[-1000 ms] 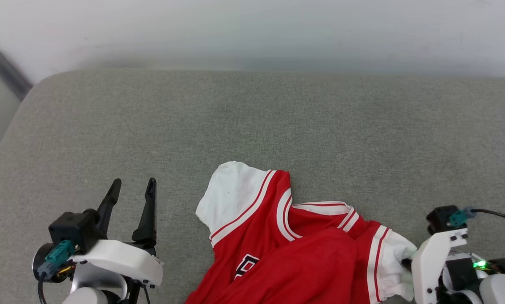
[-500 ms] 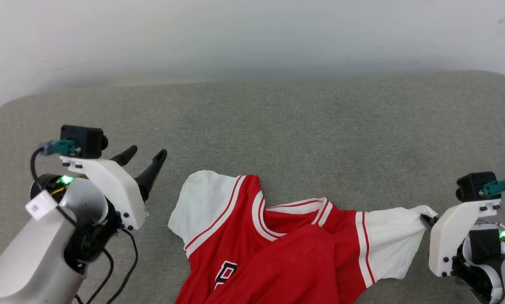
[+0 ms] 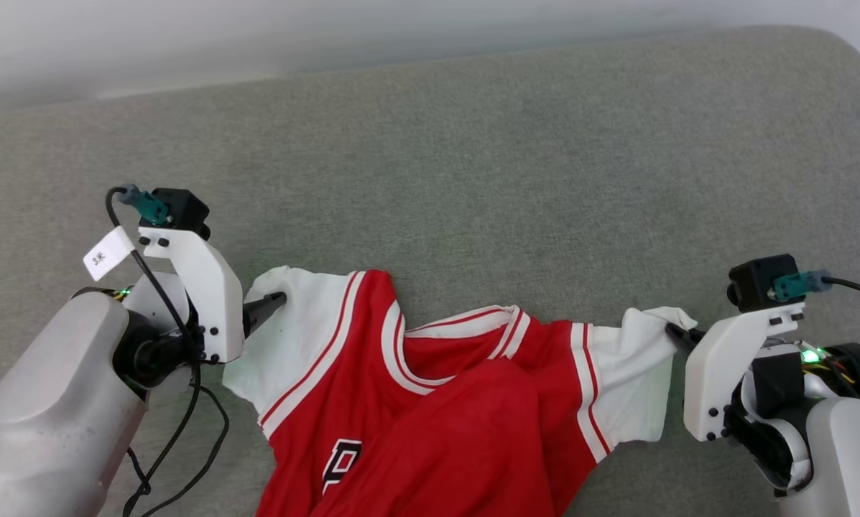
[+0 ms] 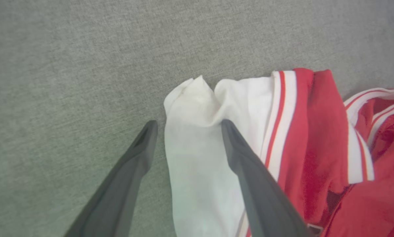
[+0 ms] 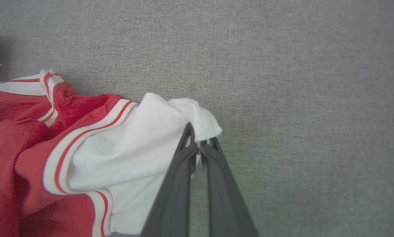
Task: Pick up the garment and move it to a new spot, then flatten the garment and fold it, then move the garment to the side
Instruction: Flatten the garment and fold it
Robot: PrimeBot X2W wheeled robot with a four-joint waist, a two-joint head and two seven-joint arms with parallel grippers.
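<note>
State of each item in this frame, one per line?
garment: crumpled on the grey cushion, not flattened.
left gripper: open, fingers straddling a sleeve edge.
right gripper: shut on the other sleeve.

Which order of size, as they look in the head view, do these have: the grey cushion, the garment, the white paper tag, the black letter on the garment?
1. grey cushion
2. garment
3. white paper tag and black letter: alike, and the tag is nearer the camera, so unranked.
</note>
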